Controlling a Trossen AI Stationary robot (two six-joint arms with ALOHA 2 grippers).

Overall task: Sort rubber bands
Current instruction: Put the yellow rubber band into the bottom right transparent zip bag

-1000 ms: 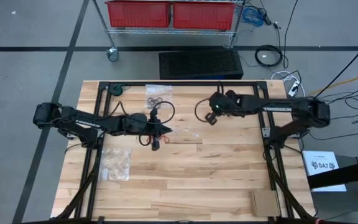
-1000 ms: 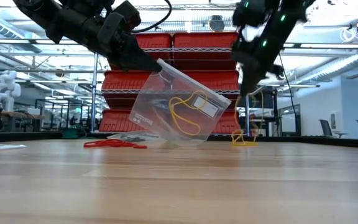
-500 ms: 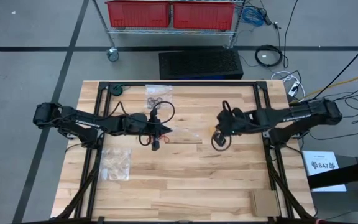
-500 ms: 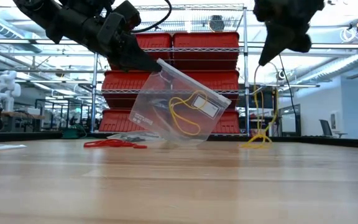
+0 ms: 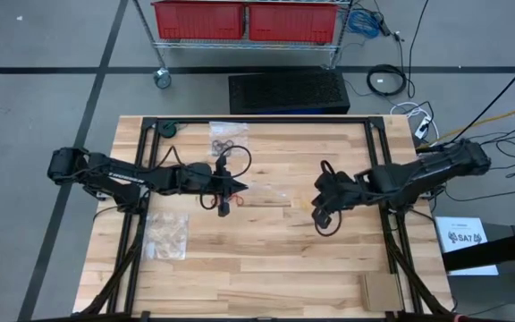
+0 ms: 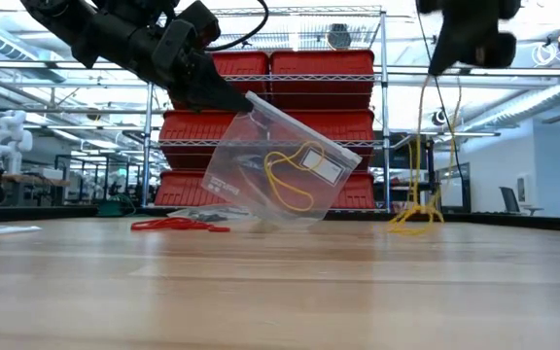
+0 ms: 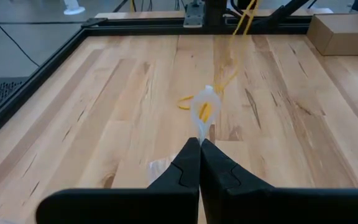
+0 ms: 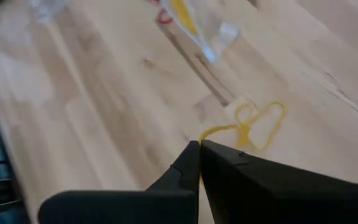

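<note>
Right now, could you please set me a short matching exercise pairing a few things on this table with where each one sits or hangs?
Things:
1. clear bag
2. yellow bands
3. red bands
4. left gripper

Places or states:
a. lying flat on the table beside the bag
b. shut on the bag's top edge
c. dangling from the right gripper, lower ends on the wood
d. held tilted, lower corner touching the table

Pairs: 1-d, 2-c, 3-a, 4-b

Robotics lab or workshop: wire shelving with red bins, taped concrete floor, loose cables.
</note>
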